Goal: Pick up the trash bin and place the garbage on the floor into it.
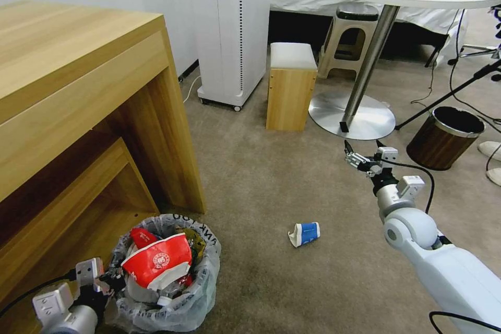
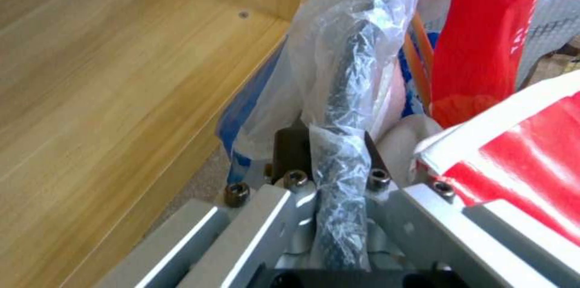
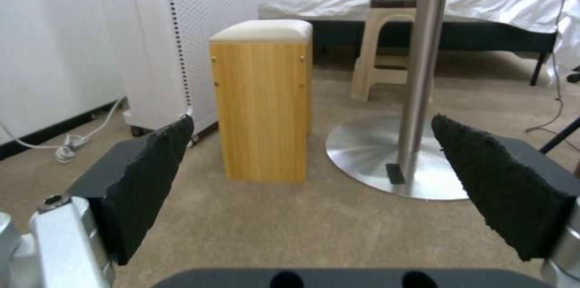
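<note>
The trash bin, lined with a crinkly whitish bag, sits at the lower left beside the wooden desk. It holds a crushed red-white cup and other litter. My left gripper is shut on the bin's bag-covered rim, which runs between its jaws in the left wrist view. A blue-white paper cup lies on its side on the beige carpet floor. My right gripper hangs open above the carpet, beyond and to the right of that cup, its black pads wide apart. Two white slippers lie at the right edge.
A wooden desk fills the left side. Ahead stand a white appliance, a small wooden stool and a round table's metal base. A brown wood-grain bin and tripod legs with cables are at the right.
</note>
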### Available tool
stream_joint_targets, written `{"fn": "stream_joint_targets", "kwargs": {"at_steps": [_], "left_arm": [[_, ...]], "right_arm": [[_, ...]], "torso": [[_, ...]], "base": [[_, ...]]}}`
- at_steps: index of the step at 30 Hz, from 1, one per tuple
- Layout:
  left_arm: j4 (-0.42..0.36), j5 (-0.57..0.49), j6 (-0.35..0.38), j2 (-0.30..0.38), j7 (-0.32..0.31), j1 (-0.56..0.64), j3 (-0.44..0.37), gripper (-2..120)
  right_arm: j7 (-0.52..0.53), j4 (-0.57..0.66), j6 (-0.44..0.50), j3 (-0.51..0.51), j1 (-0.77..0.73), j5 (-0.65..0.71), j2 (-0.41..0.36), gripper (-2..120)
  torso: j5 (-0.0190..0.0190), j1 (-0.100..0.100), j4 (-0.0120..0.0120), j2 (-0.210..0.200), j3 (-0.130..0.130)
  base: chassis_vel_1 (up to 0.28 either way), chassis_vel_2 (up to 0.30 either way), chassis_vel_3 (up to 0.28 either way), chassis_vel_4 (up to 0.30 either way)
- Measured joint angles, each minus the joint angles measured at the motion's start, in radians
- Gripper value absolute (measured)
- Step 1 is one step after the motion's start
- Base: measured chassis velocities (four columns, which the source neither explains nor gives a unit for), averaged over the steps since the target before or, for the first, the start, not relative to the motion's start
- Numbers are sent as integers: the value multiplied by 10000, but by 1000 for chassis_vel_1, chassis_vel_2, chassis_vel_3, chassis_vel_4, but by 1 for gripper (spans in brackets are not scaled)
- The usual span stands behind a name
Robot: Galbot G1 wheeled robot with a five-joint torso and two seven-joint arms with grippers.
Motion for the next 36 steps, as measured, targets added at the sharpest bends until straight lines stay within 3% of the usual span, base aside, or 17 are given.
{"fn": "stream_joint_targets", "kwargs": {"at_steps": [36], "left_arm": [[102, -26, -58, 69, -13, 32, -32, 1]], "right_arm": [[-211, -62, 534, 168, -255, 351, 195, 100]], "torso": [[-2, 0, 0, 0, 1]], "base": [[-21, -21, -22, -26]]}}
